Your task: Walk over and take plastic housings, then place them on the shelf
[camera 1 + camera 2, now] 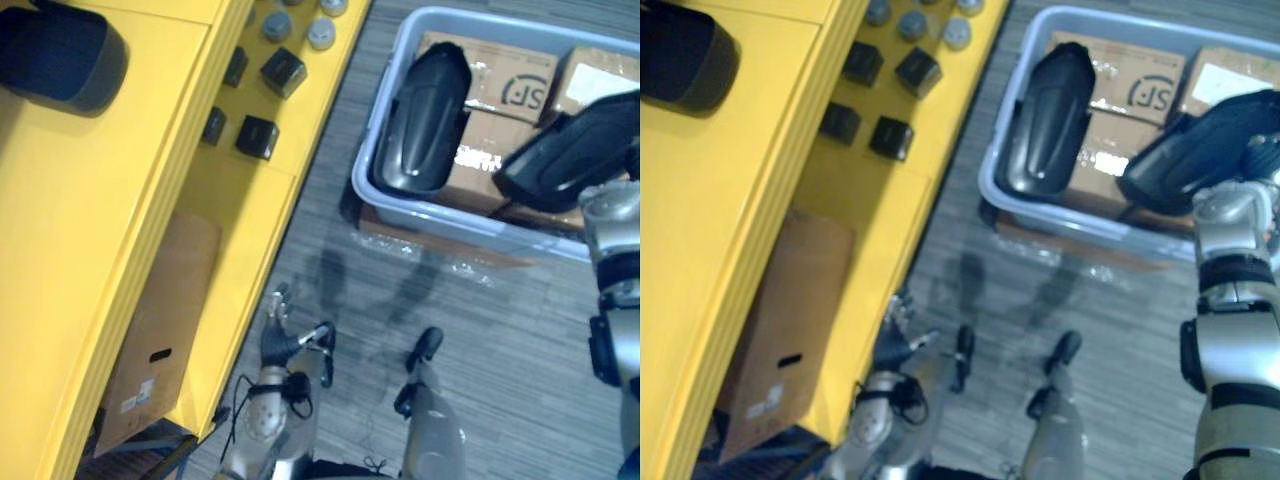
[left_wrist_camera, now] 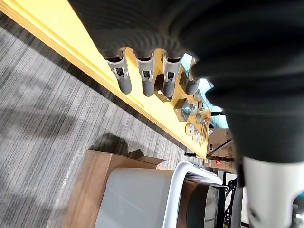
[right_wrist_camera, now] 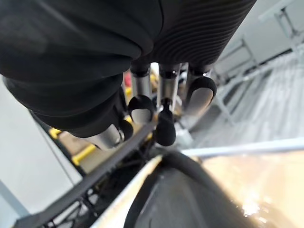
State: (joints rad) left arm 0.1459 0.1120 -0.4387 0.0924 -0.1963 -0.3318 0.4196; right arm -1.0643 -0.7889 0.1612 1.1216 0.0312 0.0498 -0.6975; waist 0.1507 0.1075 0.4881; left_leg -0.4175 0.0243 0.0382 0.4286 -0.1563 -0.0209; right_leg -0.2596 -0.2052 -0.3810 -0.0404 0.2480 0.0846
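The right hand (image 3: 164, 95) has its fingers curled over the edge of a black housing (image 1: 560, 150), holding it tilted above the rim of the grey bin (image 1: 470, 224), apparently to shift it within the bin. A second housing (image 1: 425, 115) lies inside, and the left hand (image 1: 283, 338) hangs loose and empty beside the yellow shelf (image 1: 90, 230), the destination.
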